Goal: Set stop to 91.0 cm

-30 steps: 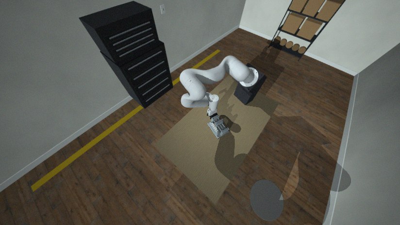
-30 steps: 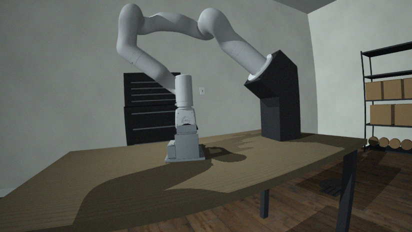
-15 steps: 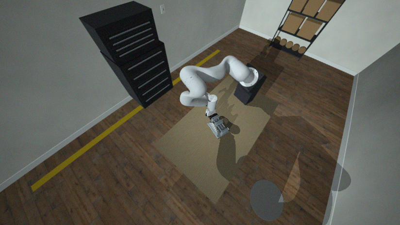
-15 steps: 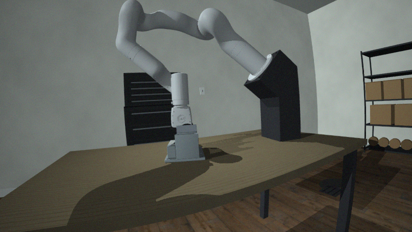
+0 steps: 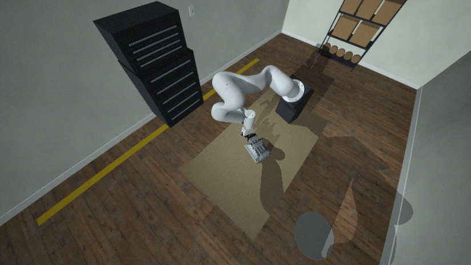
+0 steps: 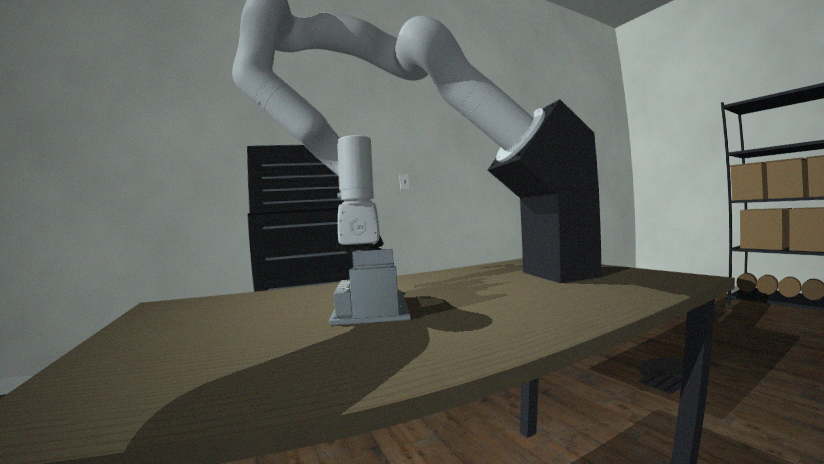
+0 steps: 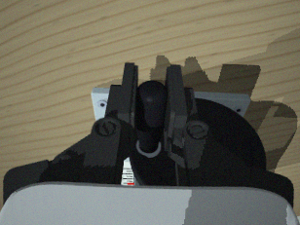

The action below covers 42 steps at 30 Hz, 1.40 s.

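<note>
Wrist view first: where's the handwheel [image 7: 239, 132]?

Under the tool [image 5: 248, 135] [image 6: 375, 243] [image 7: 151, 83], mostly to one side of the fingers, at the grey housing [image 5: 257, 150] [image 6: 373, 293] on the counter [image 5: 224, 184] [image 6: 201, 328] [image 7: 49, 38]. Its crank knob [image 7: 152, 98] stands between the two fingers.

So the tool is holding it?

Closed narrowly on the knob, yes — I'd call that a grip.

How would you turn it well?

Follow the knob's circle, keeping the fingers over it; a straight pull could slip or bind. Slow down near 91.0 — then stop before opening.

Is it there?

Can't tell; the scale [image 7: 128, 171] peeks out, its figures too small to read.
</note>
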Each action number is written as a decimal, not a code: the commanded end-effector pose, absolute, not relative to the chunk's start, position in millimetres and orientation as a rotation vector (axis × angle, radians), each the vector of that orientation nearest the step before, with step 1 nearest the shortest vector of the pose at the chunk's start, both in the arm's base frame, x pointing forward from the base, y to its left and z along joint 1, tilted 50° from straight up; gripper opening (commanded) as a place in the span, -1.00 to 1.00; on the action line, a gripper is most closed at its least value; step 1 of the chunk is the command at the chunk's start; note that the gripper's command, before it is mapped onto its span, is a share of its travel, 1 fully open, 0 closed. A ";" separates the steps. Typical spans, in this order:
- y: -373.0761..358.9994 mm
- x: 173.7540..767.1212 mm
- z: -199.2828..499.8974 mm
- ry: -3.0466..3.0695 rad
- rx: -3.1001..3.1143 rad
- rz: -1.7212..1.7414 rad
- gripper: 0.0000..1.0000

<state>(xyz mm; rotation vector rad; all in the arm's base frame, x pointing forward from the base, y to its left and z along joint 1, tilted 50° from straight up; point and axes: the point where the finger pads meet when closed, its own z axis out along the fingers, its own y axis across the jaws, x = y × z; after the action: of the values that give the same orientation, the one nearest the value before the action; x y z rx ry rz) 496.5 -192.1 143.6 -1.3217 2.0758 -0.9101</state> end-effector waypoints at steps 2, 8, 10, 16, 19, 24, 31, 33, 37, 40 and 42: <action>-188.8 488.1 148.4 2.077 -1.322 -0.909 -0.88; -182.0 472.0 149.8 2.077 -1.322 -0.909 -0.88; -179.4 466.3 148.1 2.077 -1.322 -0.909 -0.88; -174.4 455.9 140.4 2.077 -1.322 -0.909 -0.88; -173.0 453.2 137.0 2.077 -1.322 -0.909 -0.88; -170.5 448.9 127.9 2.077 -1.322 -0.909 -0.88; -169.0 447.5 116.0 2.077 -1.322 -0.909 -0.88; -169.0 447.6 114.6 2.077 -1.322 -0.909 -0.88; -168.9 448.0 110.6 2.077 -1.322 -0.909 -0.88; -169.0 448.9 107.2 2.077 -1.322 -0.909 -0.88; -169.2 449.5 105.2 2.077 -1.322 -0.909 -0.88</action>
<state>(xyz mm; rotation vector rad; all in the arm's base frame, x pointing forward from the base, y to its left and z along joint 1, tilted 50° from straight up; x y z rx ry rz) 448.7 -169.1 108.6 -1.3227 2.0771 -0.9085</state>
